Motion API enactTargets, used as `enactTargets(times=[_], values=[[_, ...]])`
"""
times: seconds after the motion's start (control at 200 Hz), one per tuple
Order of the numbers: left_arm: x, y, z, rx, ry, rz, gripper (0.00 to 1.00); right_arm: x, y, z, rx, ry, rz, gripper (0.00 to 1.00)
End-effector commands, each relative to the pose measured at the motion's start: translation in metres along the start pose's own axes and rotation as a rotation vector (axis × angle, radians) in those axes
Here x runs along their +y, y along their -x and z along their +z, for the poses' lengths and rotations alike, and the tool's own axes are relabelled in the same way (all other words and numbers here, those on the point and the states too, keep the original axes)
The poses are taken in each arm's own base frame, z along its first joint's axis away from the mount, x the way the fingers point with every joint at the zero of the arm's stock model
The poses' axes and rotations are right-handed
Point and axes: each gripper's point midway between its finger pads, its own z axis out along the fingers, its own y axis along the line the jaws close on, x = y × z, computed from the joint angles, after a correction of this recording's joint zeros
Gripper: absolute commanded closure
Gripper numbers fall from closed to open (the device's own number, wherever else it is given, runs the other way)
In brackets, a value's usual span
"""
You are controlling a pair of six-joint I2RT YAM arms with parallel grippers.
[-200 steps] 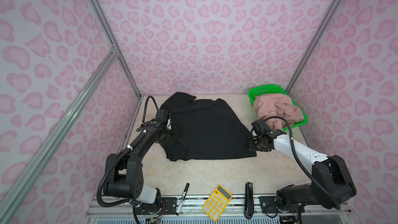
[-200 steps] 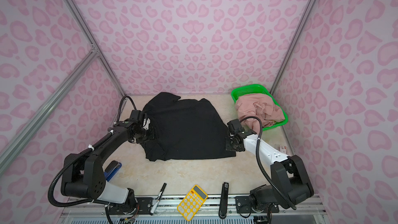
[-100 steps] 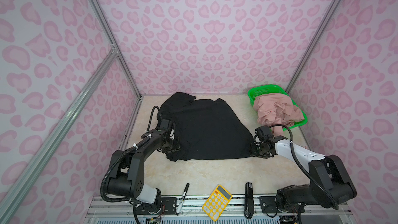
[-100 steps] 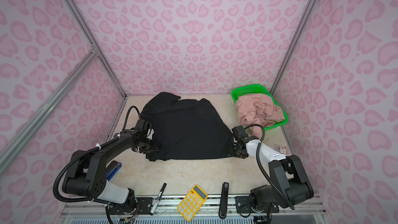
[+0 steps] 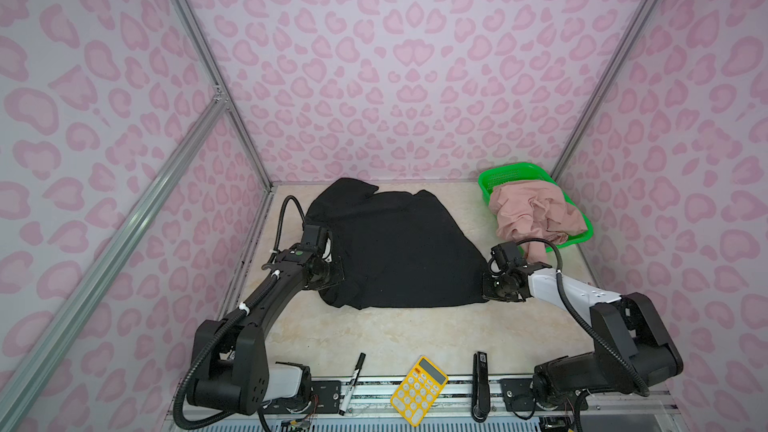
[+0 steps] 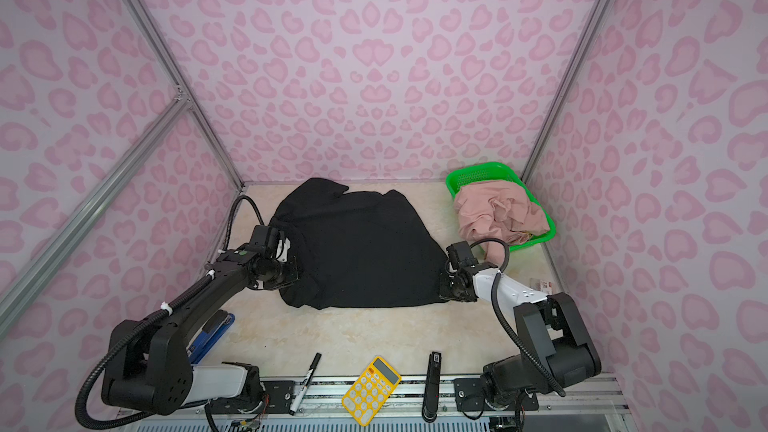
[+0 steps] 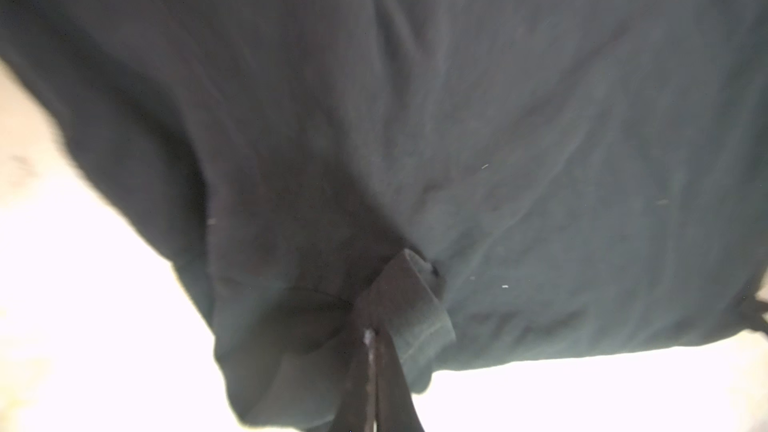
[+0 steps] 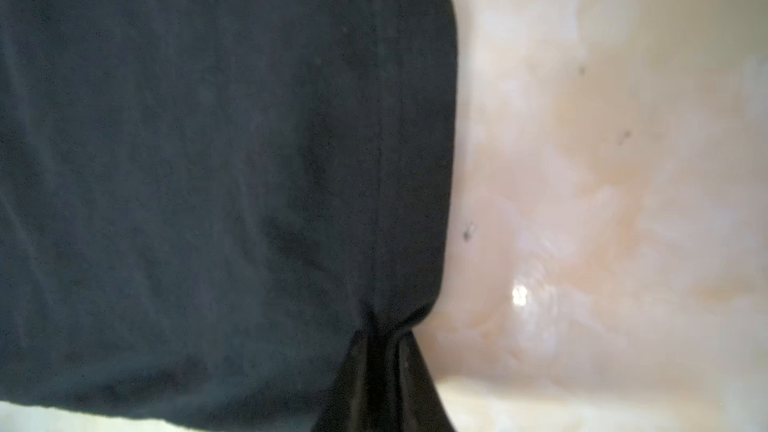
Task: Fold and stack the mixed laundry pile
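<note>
black garment (image 5: 395, 251): matt, soft knit cloth; you'll spot pale lint specks on it in the left wrist view
pink garment (image 5: 536, 214): dusty matt cloth, thin, crumpled
basket (image 5: 511, 169): bright green plastic mesh, faint sheen
tabletop (image 5: 374, 334): smooth cream marble-look, glossy; your right wrist view catches a glare spot
calculator (image 5: 419, 390): yellow plastic, pale keys
frame post (image 5: 204, 56): bare silvery metal
wall (image 5: 395, 56): matt, pink-printed
</note>
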Motion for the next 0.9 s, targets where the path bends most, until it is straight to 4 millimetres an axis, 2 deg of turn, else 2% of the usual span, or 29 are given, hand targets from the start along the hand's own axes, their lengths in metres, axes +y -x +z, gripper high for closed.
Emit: enactTargets(times=[0.0,0.185,0.32,0.385,0.645,0.735,0.8,0.82,0.855,0.895], values=[[0.007,0.010,-0.027,-0.057,0.058,-0.009,0.97,-0.017,-0.001,-0.014,0.000,-0.104,-0.011,0.96],[0.006,0.028,-0.069,-0.154,0.041,-0.016,0.97,-0.026,0.011,-0.040,-0.046,-0.176,-0.032,1.00],[0.010,0.028,-0.082,-0.178,0.030,-0.027,0.97,-0.032,0.011,-0.050,-0.063,-0.211,-0.030,1.00],[0.004,0.026,-0.085,-0.180,-0.025,-0.013,0.97,-0.035,0.010,-0.051,-0.068,-0.221,-0.024,1.00],[-0.074,0.001,-0.092,-0.052,-0.514,0.169,0.94,-0.035,0.006,-0.045,-0.054,-0.218,-0.005,1.00],[-0.095,-0.008,-0.092,0.003,-0.654,0.219,0.86,-0.034,0.007,-0.044,-0.058,-0.207,0.003,1.00],[-0.085,-0.002,-0.077,0.006,-0.563,0.195,0.80,-0.032,0.008,-0.043,-0.056,-0.199,0.003,1.00],[-0.080,0.001,-0.073,0.005,-0.522,0.179,0.73,-0.032,0.008,-0.043,-0.055,-0.199,0.005,1.00],[-0.062,0.007,-0.063,-0.006,-0.396,0.138,0.63,-0.032,0.008,-0.043,-0.055,-0.197,0.004,1.00],[-0.029,0.016,-0.053,-0.033,-0.189,0.074,0.54,-0.031,0.008,-0.043,-0.055,-0.196,0.005,1.00]])
